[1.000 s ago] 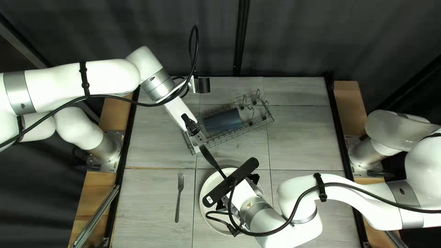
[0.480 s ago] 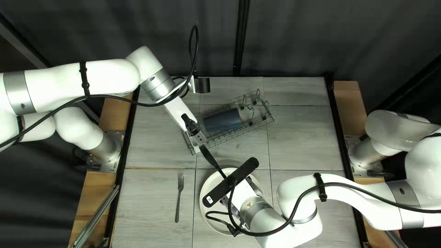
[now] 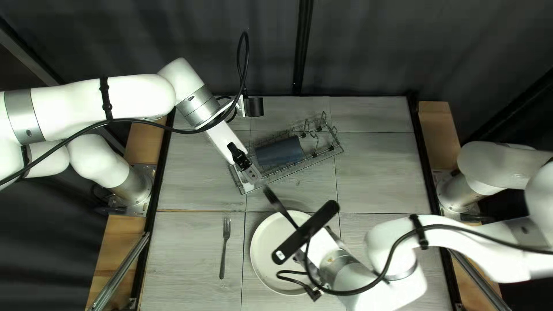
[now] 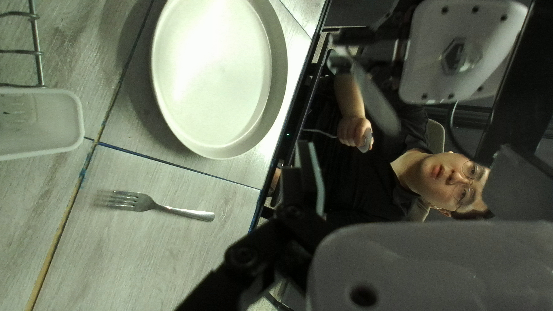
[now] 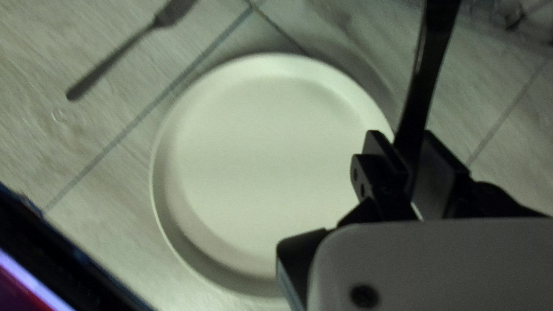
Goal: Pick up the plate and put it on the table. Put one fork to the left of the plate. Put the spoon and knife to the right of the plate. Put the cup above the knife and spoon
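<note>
Above plate [image 3: 268, 245] rim, R grpr [image 3: 320, 245] w/ knife [image 3: 280, 207], fork [image 3: 224, 244] on plate's L

White arms [image 3: 132, 95] have silver bands [image 3: 23, 116], black cables [image 3: 184, 132].

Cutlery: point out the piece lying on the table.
The fork, lying beside the plate; the other piece is held in my right gripper.

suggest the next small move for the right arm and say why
I'd probably ease the right claw sideways toward its own arm's base, clear of the plate: the utensil it grips crosses above the plate's rim in the top left view, the fork lies to the plate's left, and spoon and knife belong on its right.
</note>
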Available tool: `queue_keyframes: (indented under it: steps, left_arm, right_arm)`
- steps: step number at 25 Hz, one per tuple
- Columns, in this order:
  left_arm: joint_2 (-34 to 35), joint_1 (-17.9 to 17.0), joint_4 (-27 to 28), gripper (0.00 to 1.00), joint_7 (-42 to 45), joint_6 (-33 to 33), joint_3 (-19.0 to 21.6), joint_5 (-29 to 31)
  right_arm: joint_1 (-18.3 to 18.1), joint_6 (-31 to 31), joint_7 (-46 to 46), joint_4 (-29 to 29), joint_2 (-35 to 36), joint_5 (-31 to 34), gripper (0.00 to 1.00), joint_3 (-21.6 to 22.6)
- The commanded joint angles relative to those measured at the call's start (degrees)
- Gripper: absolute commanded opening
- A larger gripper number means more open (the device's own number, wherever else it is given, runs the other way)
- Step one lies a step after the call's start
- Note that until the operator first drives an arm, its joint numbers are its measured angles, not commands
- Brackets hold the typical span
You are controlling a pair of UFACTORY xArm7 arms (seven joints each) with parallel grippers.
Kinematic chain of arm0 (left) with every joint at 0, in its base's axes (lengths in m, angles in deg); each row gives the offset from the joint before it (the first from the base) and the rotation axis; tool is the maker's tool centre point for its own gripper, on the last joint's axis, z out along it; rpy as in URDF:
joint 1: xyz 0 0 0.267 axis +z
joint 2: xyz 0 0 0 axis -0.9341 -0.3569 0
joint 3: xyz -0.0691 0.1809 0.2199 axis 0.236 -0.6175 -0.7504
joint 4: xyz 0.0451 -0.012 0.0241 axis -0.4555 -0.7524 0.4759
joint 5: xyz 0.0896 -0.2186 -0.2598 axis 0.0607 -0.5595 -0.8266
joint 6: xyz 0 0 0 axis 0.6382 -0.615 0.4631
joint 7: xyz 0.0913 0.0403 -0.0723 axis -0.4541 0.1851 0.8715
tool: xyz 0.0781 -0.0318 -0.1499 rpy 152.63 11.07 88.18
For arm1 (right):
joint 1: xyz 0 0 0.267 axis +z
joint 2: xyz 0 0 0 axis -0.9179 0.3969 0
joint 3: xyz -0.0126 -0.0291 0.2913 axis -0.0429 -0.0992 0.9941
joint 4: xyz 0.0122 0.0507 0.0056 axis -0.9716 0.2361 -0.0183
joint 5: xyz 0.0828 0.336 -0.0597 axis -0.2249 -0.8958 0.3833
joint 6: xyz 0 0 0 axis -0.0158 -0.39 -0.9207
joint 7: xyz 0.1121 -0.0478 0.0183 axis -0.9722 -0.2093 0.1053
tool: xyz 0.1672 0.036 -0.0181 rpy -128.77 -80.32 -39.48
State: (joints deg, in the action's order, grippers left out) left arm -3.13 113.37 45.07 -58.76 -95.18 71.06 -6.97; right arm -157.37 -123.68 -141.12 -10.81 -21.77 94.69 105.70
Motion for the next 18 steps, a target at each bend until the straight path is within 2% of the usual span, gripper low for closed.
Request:
queue_keyframes:
  steps: [1,3,14,17,18]
  left_arm:
    - [0.00,0.00,0.00,1.00,0.00,0.00,0.00,0.00]
    - [0.00,0.00,0.00,1.00,0.00,0.00,0.00,0.00]
    - [0.00,0.00,0.00,1.00,0.00,0.00,0.00,0.00]
    - [0.00,0.00,0.00,1.00,0.00,0.00,0.00,0.00]
    - [0.00,0.00,0.00,1.00,0.00,0.00,0.00,0.00]
  right_arm:
    - [1.74,-5.37,-2.95,1.50,5.00,-5.90,0.00,0.65]
    - [2.87,-6.78,-4.64,2.12,6.49,-7.49,0.00,0.72]
    - [2.87,-6.78,-4.64,2.12,6.49,-7.49,0.00,0.72]
    - [9.70,-2.09,-11.28,7.95,12.73,-2.58,0.00,-3.85]
    - [12.35,-0.68,-16.67,9.72,14.78,-2.27,0.00,-5.59]
